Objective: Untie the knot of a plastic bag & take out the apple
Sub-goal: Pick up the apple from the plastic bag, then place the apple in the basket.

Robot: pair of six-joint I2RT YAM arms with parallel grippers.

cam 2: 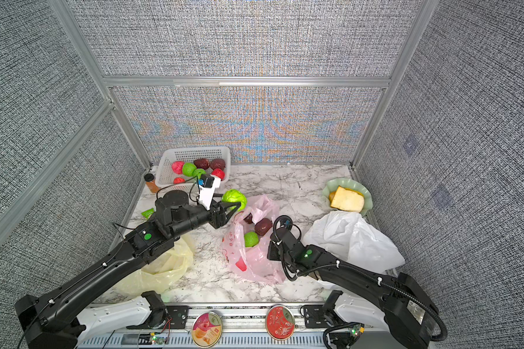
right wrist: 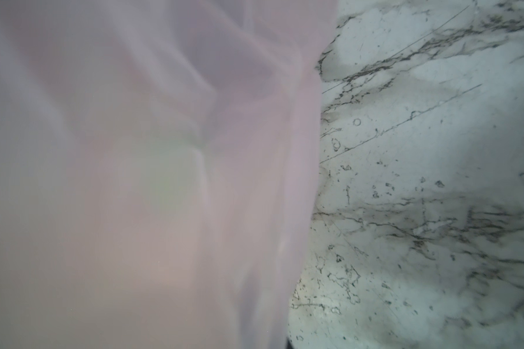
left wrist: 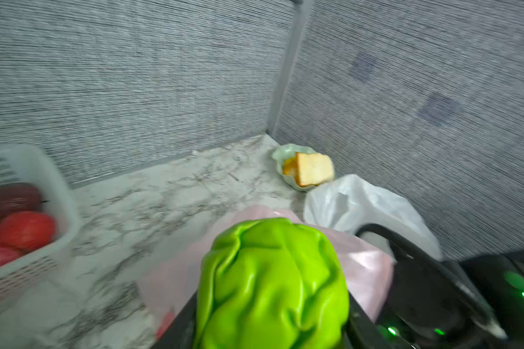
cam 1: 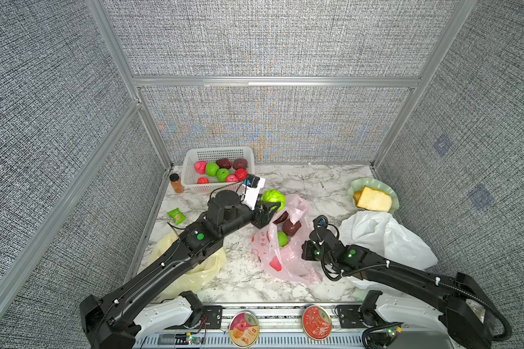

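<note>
My left claw [cam 1: 271, 209] grips the leafy green vegetable [cam 1: 273, 198], held above the desk [cam 1: 315, 184] between the pink bag [cam 1: 288, 260] and the basket [cam 1: 191, 157], outside the bag's open mouth. My right claw [cam 1: 306, 251] is closed, low against the bag's side; whether it pinches plastic I cannot tell

Bright even light casts soft shadows; moiré ripples the back wall [cam 1: 270, 127], the pink bag [right wrist: 133, 181] looks unfocused

Lab test booth (grey panels [cam 1: 254, 39], aluminium frame [cam 1: 273, 81])
</note>
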